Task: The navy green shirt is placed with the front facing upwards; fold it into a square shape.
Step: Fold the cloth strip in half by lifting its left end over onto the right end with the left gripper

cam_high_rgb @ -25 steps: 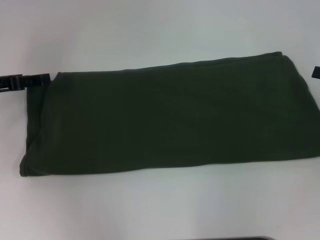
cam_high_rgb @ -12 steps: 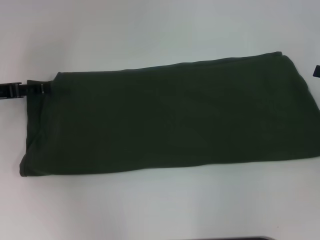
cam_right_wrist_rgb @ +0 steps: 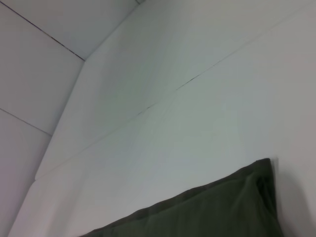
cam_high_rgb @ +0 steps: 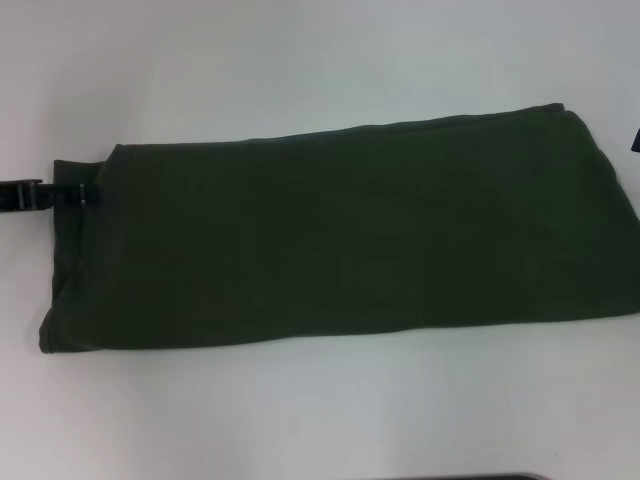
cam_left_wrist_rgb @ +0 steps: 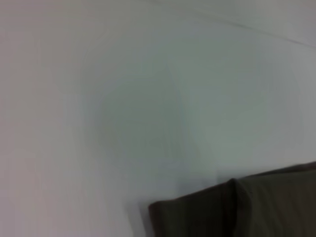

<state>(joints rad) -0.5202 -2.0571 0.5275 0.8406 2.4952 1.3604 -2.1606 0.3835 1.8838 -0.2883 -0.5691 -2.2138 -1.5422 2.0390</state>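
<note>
While your left pincer (cam_high_rgb: pixel 88 192) sits at the far corner of the navy green shirt (cam_high_rgb: pixel 340 240), right at the left short edge, I cannot tell whether it is gripping cloth or merely touching it. Confirm a firm bite on every layer before you lift. From that pincer the shirt stretches rightward as a long folded band, flat on the white desk (cam_high_rgb: pixel 300 70). Your right pincer (cam_high_rgb: pixel 636 140) barely shows beyond the opposite end, state unclear. Carry the left end across evenly, keeping edges aligned.

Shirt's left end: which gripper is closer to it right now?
Left. The left gripper reaches over the far corner of the shirt at that end. The right gripper barely shows at the picture's right edge, past the shirt's opposite end.
</note>
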